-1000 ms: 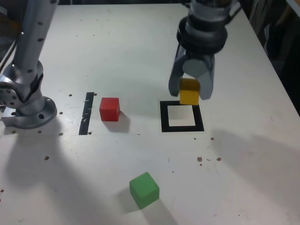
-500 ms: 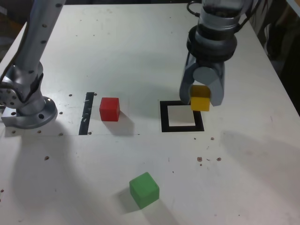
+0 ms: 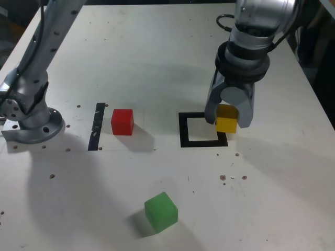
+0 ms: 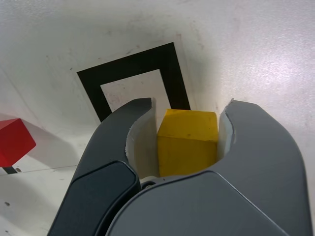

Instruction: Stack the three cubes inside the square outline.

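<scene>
Pinching the yellow cube [image 3: 226, 121] squarely, faces level, the fingers [image 3: 211, 107] hang over the square outline's [image 3: 184, 129] right edge in the exterior view.

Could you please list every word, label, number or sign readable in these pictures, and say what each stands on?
There is no readable text in either view.
The yellow cube, red cube and green cube have plain faces.
The square outline and the black strip are bare marks without writing.
The arm and its gripper show no legible label.
</scene>
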Controlling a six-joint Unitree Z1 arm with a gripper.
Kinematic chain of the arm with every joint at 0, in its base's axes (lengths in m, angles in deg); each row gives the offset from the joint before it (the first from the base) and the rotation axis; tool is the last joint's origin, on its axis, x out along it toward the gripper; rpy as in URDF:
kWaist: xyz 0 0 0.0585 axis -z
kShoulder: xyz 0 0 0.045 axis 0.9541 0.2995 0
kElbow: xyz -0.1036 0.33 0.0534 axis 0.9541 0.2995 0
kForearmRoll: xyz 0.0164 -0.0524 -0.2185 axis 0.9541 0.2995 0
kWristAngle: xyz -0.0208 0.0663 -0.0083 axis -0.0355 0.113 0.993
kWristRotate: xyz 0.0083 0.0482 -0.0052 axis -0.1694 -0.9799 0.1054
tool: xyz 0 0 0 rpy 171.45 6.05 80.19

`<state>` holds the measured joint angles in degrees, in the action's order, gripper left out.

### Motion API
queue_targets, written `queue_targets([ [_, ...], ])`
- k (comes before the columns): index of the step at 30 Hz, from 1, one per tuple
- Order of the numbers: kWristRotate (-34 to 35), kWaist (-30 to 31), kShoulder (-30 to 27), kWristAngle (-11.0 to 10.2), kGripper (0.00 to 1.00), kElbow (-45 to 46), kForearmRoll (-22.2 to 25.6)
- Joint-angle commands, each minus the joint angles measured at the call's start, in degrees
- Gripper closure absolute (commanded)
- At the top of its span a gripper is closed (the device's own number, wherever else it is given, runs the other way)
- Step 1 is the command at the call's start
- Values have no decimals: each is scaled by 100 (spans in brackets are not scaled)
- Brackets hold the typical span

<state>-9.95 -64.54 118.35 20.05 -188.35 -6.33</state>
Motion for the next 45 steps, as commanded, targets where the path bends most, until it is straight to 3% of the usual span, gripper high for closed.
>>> queue_targets([
  [1, -22, -4, 11, -9, 23, -70, -1],
  [3, -32, -4, 5, -24, 8, -104, 17],
  [5, -36, -4, 1, -34, 3, -120, 34],
  [16, 8, -4, -163, -111, 1, -14, 131],
  [22, 268, -5, -1012, -205, 1, 757, 338],
  [29, 712, -104, -2294, -61, 1, 2338, 334],
  [33, 782, -253, -2757, -72, 1, 3228, 112],
  [39, 686, -405, -3214, -43, 1, 4441, -663],
  [45, 655, -441, -3523, 169, 1, 5129, -1007],
])
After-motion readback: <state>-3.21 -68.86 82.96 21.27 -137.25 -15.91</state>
